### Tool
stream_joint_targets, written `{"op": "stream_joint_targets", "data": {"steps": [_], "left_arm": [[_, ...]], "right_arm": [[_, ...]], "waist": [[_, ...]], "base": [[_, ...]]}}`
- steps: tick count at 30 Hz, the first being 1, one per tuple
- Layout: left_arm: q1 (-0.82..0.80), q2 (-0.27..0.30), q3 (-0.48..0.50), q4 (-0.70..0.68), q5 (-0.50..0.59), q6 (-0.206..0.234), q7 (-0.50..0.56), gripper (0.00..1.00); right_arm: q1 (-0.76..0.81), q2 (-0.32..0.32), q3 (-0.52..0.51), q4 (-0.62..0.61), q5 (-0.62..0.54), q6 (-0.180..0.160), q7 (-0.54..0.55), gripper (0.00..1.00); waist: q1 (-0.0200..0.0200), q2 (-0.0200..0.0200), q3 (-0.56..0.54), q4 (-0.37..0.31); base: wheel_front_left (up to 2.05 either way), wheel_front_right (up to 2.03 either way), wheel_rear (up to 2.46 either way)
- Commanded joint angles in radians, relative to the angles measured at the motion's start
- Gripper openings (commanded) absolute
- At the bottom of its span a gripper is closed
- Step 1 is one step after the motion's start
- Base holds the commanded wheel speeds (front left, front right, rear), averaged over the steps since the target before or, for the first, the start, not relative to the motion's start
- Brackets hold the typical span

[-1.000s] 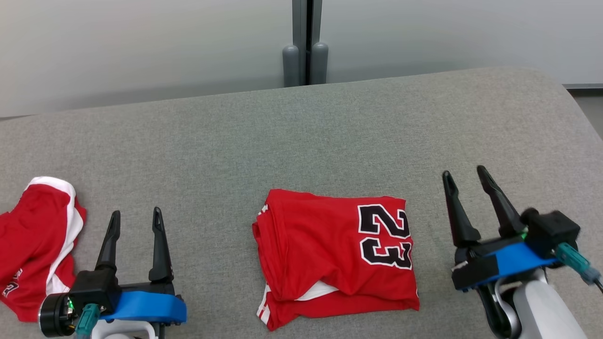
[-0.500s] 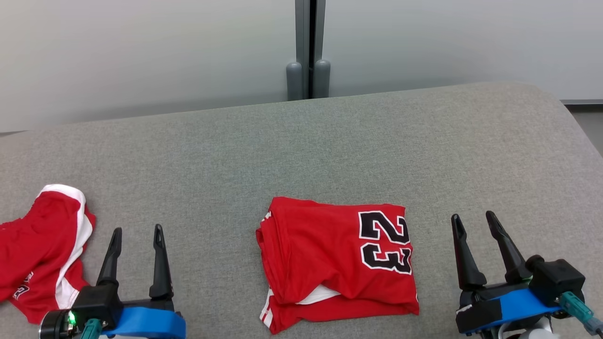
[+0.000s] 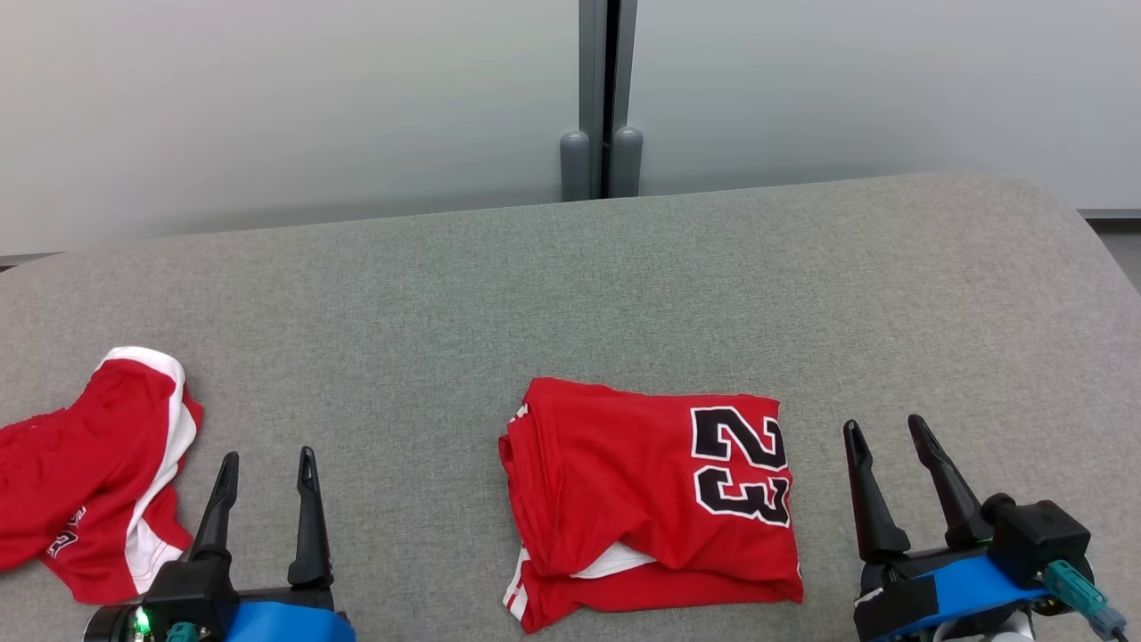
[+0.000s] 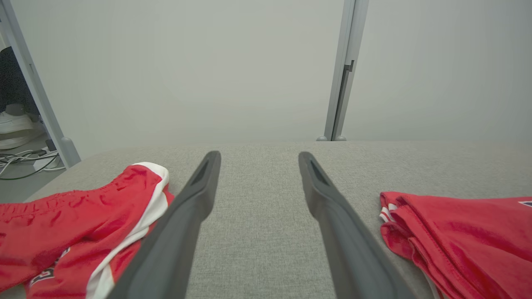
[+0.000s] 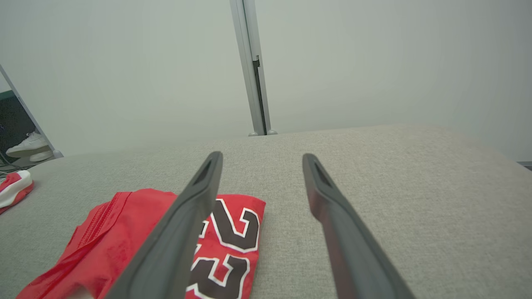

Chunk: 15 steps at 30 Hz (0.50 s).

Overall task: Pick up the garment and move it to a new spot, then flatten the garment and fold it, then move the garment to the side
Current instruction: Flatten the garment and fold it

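Garment (image 3: 655,499) in folds on grey cushion (image 3: 570,285).

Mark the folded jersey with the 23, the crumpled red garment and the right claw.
folded jersey (image 3: 615,490), head view, plain red cloth left of the number.
crumpled red garment (image 3: 62,481), head view, its red middle.
right claw (image 3: 884,423), head view, midway between its fingertips.

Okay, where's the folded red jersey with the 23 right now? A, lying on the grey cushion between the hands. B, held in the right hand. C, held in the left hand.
A: the folded jersey lies on the grey cushion, with the left hand and right hand open on either side.
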Motion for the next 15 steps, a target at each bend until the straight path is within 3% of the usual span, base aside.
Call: {"op": "stream_joint_targets", "data": {"steps": [1,15], "left_arm": [[0.005,-0.001,-0.001,0.001,0.004,0.005,-0.004,1.0],[-0.003,-0.001,0.003,0.008,0.005,0.008,-0.004,1.0]], "right_arm": [[0.014,0.003,0.001,0.005,-0.007,0.0,-0.003,1.0],[0.009,0.004,0.003,0.026,-0.009,0.0,-0.003,1.0]], "waist": [[0.0001,0.0,0.0,0.001],[0.0001,0.0,0.006,0.005]], "base": [[0.0,0.0,0.0],[0.0,0.0,0.0]]}}
